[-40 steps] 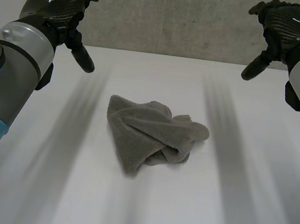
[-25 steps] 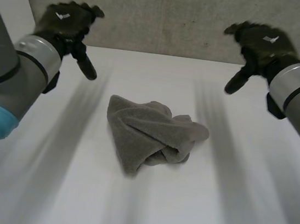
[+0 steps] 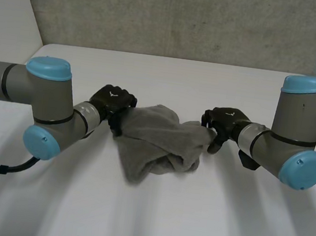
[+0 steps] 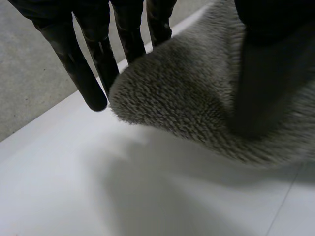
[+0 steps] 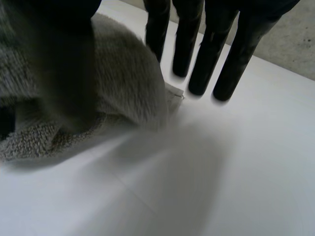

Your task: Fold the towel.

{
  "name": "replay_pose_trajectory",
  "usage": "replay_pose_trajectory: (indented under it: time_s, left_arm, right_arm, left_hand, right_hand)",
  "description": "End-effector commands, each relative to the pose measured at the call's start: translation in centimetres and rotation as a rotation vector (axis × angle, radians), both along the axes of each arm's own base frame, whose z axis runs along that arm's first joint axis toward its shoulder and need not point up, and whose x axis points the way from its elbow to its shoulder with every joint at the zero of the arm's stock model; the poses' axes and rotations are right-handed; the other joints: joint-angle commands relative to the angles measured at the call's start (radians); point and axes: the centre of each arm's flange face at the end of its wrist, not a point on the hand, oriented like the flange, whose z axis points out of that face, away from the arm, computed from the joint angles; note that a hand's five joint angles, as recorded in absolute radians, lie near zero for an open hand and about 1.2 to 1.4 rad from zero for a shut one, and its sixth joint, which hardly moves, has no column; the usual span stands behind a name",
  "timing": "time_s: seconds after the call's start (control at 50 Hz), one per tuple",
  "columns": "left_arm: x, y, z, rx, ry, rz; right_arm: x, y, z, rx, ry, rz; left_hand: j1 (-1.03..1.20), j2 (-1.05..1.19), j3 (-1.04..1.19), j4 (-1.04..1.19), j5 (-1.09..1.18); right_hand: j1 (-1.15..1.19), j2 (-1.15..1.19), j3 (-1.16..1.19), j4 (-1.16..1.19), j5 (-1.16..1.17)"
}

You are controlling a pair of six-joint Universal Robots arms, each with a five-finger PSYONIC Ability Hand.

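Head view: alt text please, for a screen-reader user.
Crumpled grey towel on a white table, with the left robot hand at its left edge and the right robot hand at its right edge.

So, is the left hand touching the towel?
Touching. Left wrist view: the left hand pinches the towel between thumb and fingers.

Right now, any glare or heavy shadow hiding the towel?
Head view: even light, no glare on the table; the towel throws just a thin shadow along its near edge. Left wrist view: a broad soft shadow lies on the table under the towel's fold, whose pile is well lit. Right wrist view: similar shadow; the towel's inner folds go dark.
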Motion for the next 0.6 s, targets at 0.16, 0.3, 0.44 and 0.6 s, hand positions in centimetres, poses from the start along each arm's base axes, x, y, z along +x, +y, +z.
replay_pose_trajectory:
  time_s: [0.16, 0.3, 0.44, 0.6]
  left_arm:
    - [-1.7, -3.0, 8.3, -0.281, 0.078, -0.008]
    - [-1.4, -4.8, 22.9, -0.694, 0.426, 0.146]
    - [2.7, -2.8, 33.9, -1.061, 0.790, 0.440]
    - [4.1, -2.3, 33.1, -1.044, 0.778, 0.485]
  right_arm:
    - [2.6, -2.9, 8.5, -0.287, -0.151, 0.090]
    - [3.9, -3.2, 22.2, -0.722, -0.390, 0.130]
    - [2.0, -2.1, 31.7, -1.138, -0.571, 0.022]
    - [2.5, -1.7, 31.6, -1.225, -0.490, 0.054]
  left_hand:
    - [0.482, 0.494, 0.480, 0.465, 0.351]
    - [0.482, 0.494, 0.480, 0.465, 0.351]
    - [0.482, 0.494, 0.480, 0.465, 0.351]
    - [0.482, 0.494, 0.480, 0.465, 0.351]
  right_hand:
    - [0.636, 0.614, 0.632, 0.633, 0.613]
    - [0.636, 0.614, 0.632, 0.633, 0.613]
    - [0.636, 0.614, 0.632, 0.633, 0.613]
    - [0.636, 0.614, 0.632, 0.633, 0.613]
